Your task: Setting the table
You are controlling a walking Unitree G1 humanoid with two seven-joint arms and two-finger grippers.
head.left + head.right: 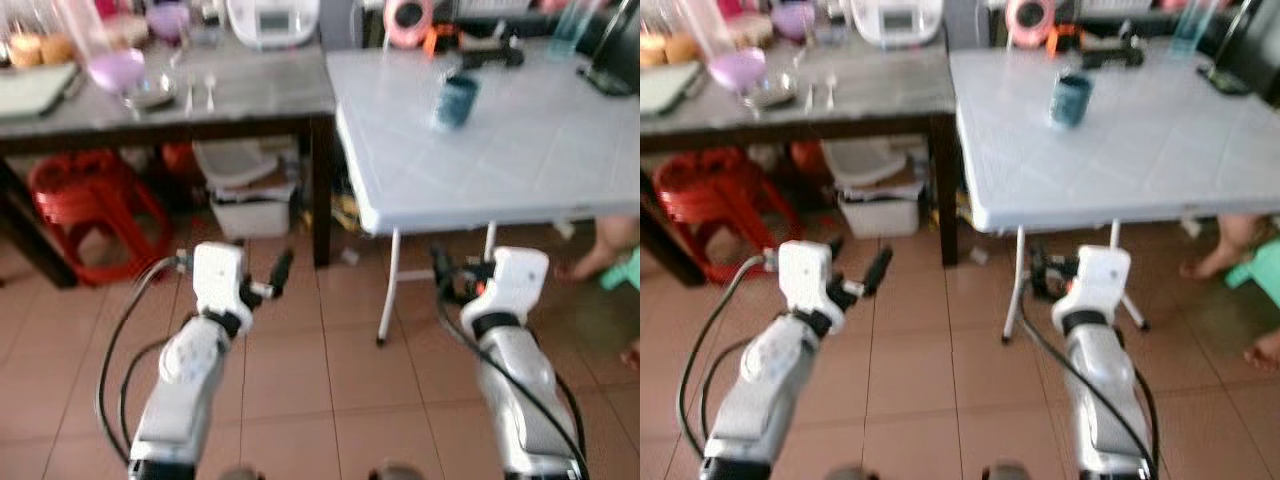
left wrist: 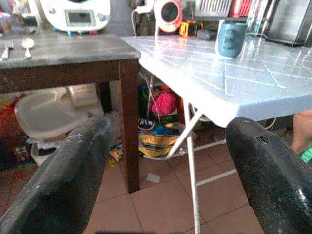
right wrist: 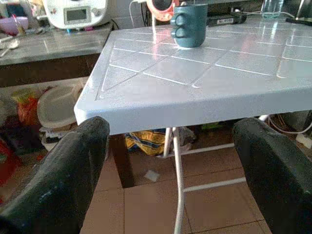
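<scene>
One dark teal mug [image 3: 189,25], upright.

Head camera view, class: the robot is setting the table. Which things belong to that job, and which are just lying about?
Belongs to the job:
white folding table
teal mug standing on it
spoon and fork on the dark table
purple bowl

Just lying about:
red stool
white bin under the dark table
white appliance

The white folding table [image 1: 520,150] lies mostly bare around the teal mug [image 1: 455,101] — open reach from its near edge. The dark table [image 1: 250,95] beside it is cluttered.
</scene>
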